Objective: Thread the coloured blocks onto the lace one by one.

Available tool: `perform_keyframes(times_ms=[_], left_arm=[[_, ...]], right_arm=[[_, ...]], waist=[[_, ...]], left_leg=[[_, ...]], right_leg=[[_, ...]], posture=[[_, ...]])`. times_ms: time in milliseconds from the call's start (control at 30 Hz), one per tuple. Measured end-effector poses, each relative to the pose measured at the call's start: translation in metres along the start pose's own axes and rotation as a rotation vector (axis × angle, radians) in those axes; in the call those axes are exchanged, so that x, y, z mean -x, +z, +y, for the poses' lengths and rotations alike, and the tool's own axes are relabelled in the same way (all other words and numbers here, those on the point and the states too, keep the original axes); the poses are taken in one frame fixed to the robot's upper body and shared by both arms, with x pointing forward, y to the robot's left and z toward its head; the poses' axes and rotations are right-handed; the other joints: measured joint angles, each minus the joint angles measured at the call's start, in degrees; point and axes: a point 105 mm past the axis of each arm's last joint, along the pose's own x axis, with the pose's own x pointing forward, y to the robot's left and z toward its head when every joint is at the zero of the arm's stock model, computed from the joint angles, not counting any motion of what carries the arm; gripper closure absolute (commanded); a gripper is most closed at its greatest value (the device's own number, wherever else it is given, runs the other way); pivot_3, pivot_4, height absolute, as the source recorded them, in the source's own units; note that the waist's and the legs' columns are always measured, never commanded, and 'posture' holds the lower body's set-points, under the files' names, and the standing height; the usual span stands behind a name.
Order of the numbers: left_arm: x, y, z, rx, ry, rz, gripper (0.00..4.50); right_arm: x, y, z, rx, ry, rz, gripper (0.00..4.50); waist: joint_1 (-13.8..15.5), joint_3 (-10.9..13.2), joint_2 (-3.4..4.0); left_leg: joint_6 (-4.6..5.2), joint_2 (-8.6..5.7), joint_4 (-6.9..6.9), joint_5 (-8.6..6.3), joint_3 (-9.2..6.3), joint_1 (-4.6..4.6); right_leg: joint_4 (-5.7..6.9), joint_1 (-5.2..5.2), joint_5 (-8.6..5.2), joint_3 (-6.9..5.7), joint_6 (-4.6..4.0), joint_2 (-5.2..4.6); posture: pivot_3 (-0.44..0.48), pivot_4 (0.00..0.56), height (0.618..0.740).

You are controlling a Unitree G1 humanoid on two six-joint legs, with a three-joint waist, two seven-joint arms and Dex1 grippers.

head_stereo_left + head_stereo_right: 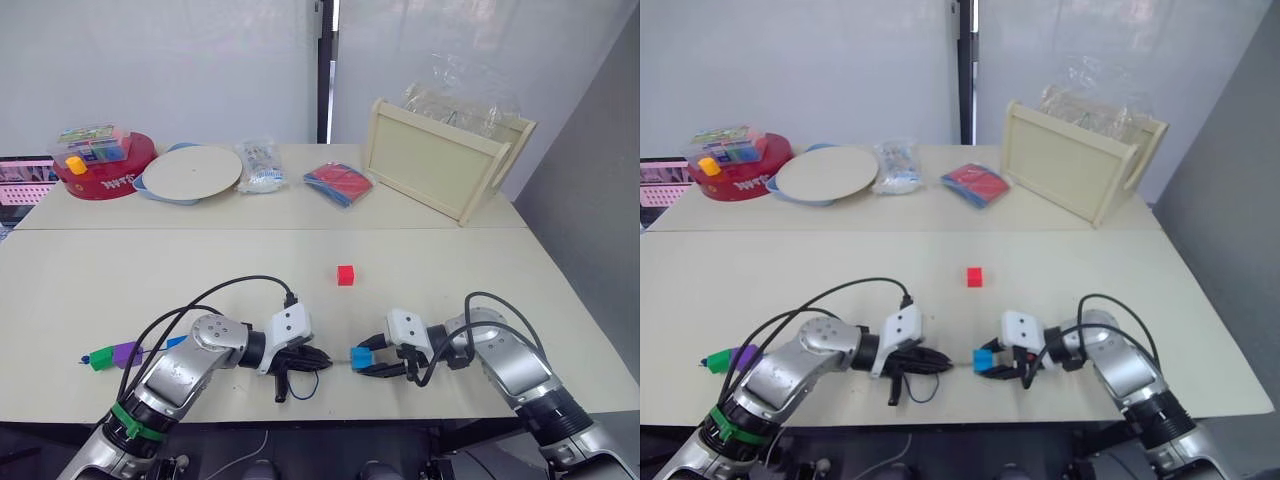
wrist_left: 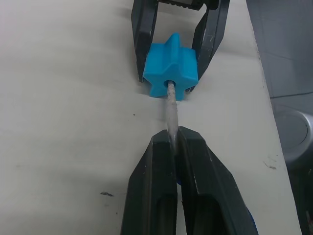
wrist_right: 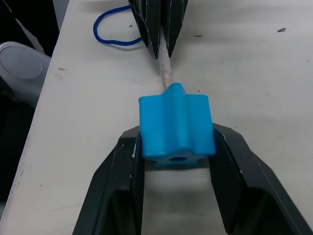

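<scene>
While the right gripper [image 1: 375, 362] clamps the light blue block [image 1: 360, 357] between its two black fingers near the front edge of the table [image 1: 200, 270], the left gripper [image 1: 322, 357] faces it from just beside, its fingers pressed together on the lace [image 2: 170, 116]. In the left wrist view the pale stiff tip of the lace sticks straight out from between those pinched fingers, its long axis running from one gripper toward the other, and its end sits in the round hole at the middle of the light blue block's near face. In the right wrist view the same block shows ridged, star-like sides, held by two opposite flanks, with the hole on its other face turned toward that camera; whether the tip has come through cannot be told. On the front-edge side of the left gripper the dark-blue cord makes a small loop [image 3: 113, 30] on the table. The red block [image 1: 346, 275] lies alone on the table, well apart and farther from the robot. By the robot's left arm, the green block [image 1: 100, 358] and the purple block [image 1: 127, 352] lie touching, with a bit of blue beside the purple one. On the far table stand a red round tub [image 1: 105, 165], a round plate [image 1: 190, 172] and a wooden tray [image 1: 440, 160].
</scene>
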Motion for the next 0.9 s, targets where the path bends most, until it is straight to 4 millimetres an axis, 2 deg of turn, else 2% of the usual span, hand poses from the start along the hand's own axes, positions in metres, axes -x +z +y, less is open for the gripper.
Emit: perform_keyframes(times_ms=[567, 833, 900], left_arm=[[-0.019, 0.01, 0.002, -0.006, -0.028, -0.017, 4.5], [-0.026, 0.008, 0.011, -0.007, -0.036, 0.008, 4.5], [-0.025, 0.008, 0.013, -0.01, -0.028, 0.003, 3.77]], right_arm=[[-0.013, 0.011, 0.003, -0.051, -0.029, 0.02, 3.17], [-0.016, 0.01, -0.003, -0.077, -0.075, 0.051, 3.17], [-0.015, 0.01, -0.003, -0.074, -0.079, 0.056, 3.17]], waist=[[0.08, 0.0, -0.01], [0.18, -0.01, -0.01], [0.18, -0.01, -0.01]], left_leg=[[0.0, -0.02, 0.03, 0.0, -0.01, 0.0], [0.0, -0.04, 0.09, 0.0, -0.05, 0.56], [0.0, -0.04, 0.09, 0.0, -0.05, 0.55]], right_leg=[[0.01, 0.01, 0.0, -0.01, 0.0, 0.0], [-0.07, 0.72, 0.01, -0.05, 0.05, -0.01], [-0.08, 0.72, 0.01, -0.06, 0.05, -0.01]], posture=[[0.0, 0.15, 0.74], [0.0, 0.15, 0.74], [0.0, 0.15, 0.74]])
